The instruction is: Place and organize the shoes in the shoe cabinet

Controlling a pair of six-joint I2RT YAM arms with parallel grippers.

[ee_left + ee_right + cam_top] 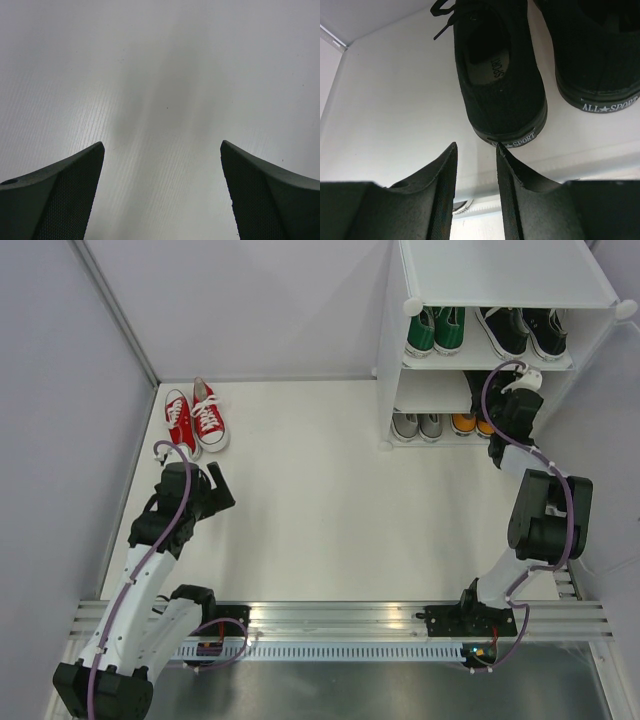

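Observation:
The shoe cabinet [500, 270] stands at the back right. Its upper tier holds green shoes [435, 330] and black white-soled shoes [520, 332]; grey shoes [417, 425] and orange shoes [468, 424] sit lower down. Red shoes [195, 420] lie on the table at the back left. My right gripper [505, 400] reaches into the cabinet's right side. In the right wrist view it [476, 147] stands narrowly open and empty, its right fingertip at the heel of an all-black shoe [500, 75], beside a second one [600, 50]. My left gripper [162, 145] is wide open over bare table.
The cabinet shelf [395, 100] is bare white to the left of the black shoes. A grey wall runs along the table's left side and back. The left gripper [222, 490] hovers just in front of the red shoes.

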